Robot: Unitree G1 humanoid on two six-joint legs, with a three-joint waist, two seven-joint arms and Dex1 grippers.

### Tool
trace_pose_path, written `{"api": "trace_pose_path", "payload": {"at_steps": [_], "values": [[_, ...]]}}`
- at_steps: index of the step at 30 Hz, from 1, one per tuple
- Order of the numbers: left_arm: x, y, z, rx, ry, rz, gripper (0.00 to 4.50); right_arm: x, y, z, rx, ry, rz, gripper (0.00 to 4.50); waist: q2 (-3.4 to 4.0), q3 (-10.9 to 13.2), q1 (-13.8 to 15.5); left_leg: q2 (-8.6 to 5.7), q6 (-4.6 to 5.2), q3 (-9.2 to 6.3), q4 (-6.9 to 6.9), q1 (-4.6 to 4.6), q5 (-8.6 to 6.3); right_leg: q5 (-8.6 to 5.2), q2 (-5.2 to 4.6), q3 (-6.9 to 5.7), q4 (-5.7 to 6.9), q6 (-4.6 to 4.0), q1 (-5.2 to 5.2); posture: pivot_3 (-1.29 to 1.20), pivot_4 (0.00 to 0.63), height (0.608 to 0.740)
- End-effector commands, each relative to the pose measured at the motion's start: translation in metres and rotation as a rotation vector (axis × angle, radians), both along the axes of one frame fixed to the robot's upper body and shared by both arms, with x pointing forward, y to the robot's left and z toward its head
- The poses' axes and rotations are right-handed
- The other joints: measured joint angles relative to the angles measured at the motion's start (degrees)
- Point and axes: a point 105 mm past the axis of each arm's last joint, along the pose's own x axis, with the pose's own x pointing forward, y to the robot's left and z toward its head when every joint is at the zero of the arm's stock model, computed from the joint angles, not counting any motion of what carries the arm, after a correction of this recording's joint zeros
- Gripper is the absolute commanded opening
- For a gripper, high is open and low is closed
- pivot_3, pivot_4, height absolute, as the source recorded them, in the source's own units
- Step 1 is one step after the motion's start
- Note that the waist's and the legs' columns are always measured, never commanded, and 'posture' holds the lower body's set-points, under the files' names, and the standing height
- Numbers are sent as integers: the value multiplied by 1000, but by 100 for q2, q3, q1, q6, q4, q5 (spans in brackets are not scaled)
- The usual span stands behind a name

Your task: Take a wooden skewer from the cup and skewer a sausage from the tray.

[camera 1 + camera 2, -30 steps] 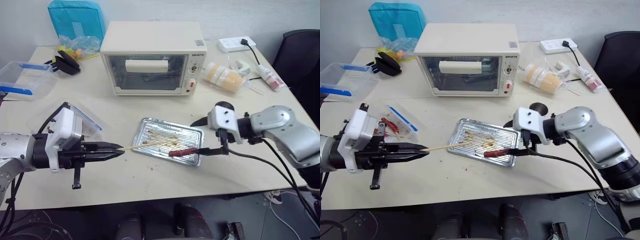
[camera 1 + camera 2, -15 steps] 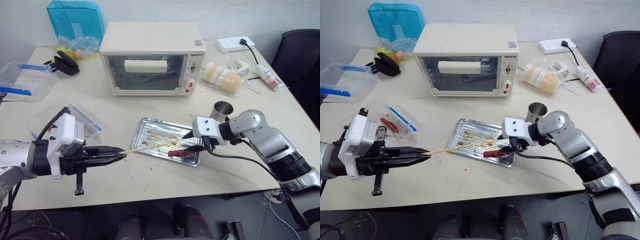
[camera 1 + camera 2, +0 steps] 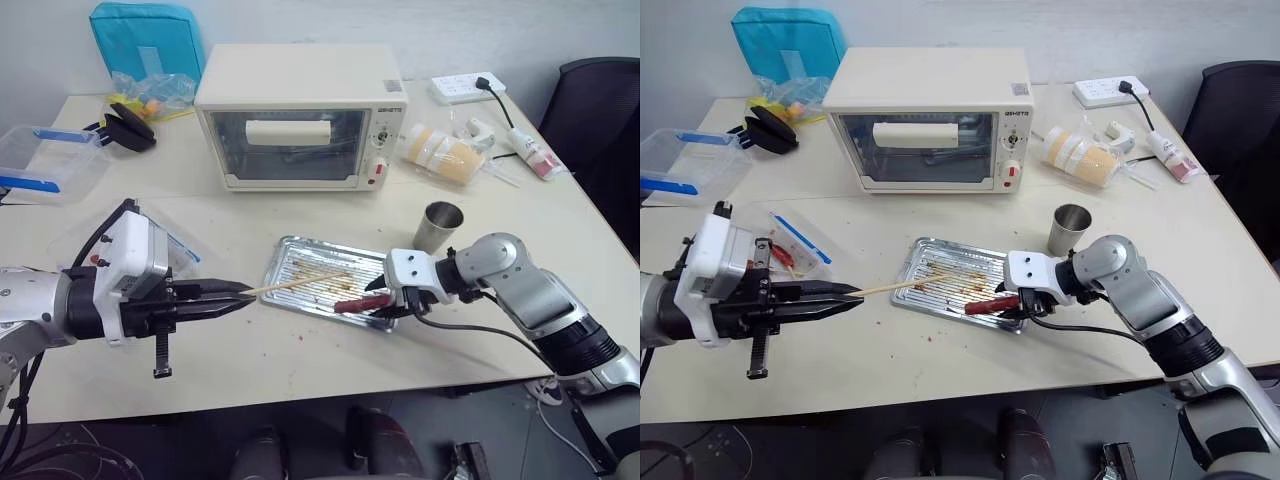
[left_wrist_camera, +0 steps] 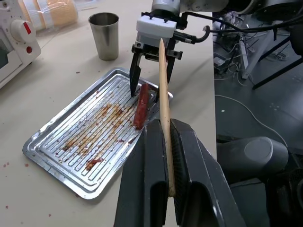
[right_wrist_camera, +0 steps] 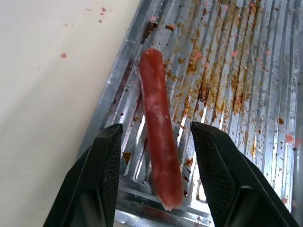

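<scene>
**A:** Where is the sausage (image 5: 158,137), and what is hard to make out?

**B:** It lies on the tray (image 3: 300,262), at the near right corner, along the ribs close to the rim. Its right end sits between the two black fingers of the right gripper (image 3: 1018,306), which are spread to either side of it with a gap on both sides. From the head views that end is partly masked by the gripper's white block, so contact cannot be judged there; the right wrist view shows the fingers standing apart from the skin.

**A:** And the skewer (image 3: 295,285)?

**B:** The left gripper (image 3: 236,294) is clamped on its near end, jaws pressed together on the stick. The clamped end is buried between the fingers. The free tip reaches right over the tray's left half, short of the sausage; whether it touches the metal cannot be told.

**A:** What lies around them?

**B:** The steel cup (image 3: 438,227) stands upright just beyond the tray's far right corner, its inside partly visible. A cream toaster oven (image 3: 300,115) sits farther back. A clear plastic box (image 3: 45,160) is cut off at the far left edge, and a power strip (image 3: 465,88) lies at the far right.
</scene>
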Motion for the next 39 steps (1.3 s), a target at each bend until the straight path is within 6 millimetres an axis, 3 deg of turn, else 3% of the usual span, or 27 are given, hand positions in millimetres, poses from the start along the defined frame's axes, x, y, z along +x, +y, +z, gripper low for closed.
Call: {"api": "trace_pose_path", "payload": {"at_steps": [1,5,8,13,20,24,28,31,39], "values": [[-1,-3,6,2,-29,-19,0,5,-2,6,5,-43,-8,2331,0,0,3,0,0,0,0,0,0,0,0,0,0,0,0,0,150,740],[2,-4,9,-7,-39,-16,0,8,-1,-2,2,-27,-10,2331,0,0,2,0,0,1,1,0,0,0,1,-1,0,0,1,0,150,740],[2,-4,10,-6,-44,-15,0,7,1,-2,6,-26,-1,1704,0,0,-11,0,-1,2,0,4,0,0,1,2,2,0,2,0,150,740],[4,-2,11,-5,-49,-10,0,5,3,1,17,-21,12,282,0,0,-13,0,-1,2,3,4,1,0,1,1,4,0,4,0,150,740],[5,-1,5,7,-37,-16,0,2,2,7,12,-42,42,194,0,0,-13,0,-2,2,3,3,1,0,1,0,3,0,4,0,150,740],[4,8,-4,42,8,-9,0,-4,-1,29,38,-56,96,192,0,0,-18,0,-2,3,2,2,1,0,1,0,3,0,2,0,150,740],[1,27,-19,115,63,1,0,-25,-9,68,99,-16,189,192,6,3,-29,-1,-2,5,2,1,1,-1,2,-2,2,-1,0,0,150,740],[-1,33,-24,142,74,-4,0,-33,-12,83,125,7,205,192,5,3,-26,3,-3,4,2,1,0,-4,4,-8,2,-7,2,0,150,740],[6,26,-23,131,21,-30,0,-42,-7,94,143,14,212,192,5,3,-21,3,-5,4,2,1,-1,-5,0,-8,5,-9,2,0,150,740]]}}
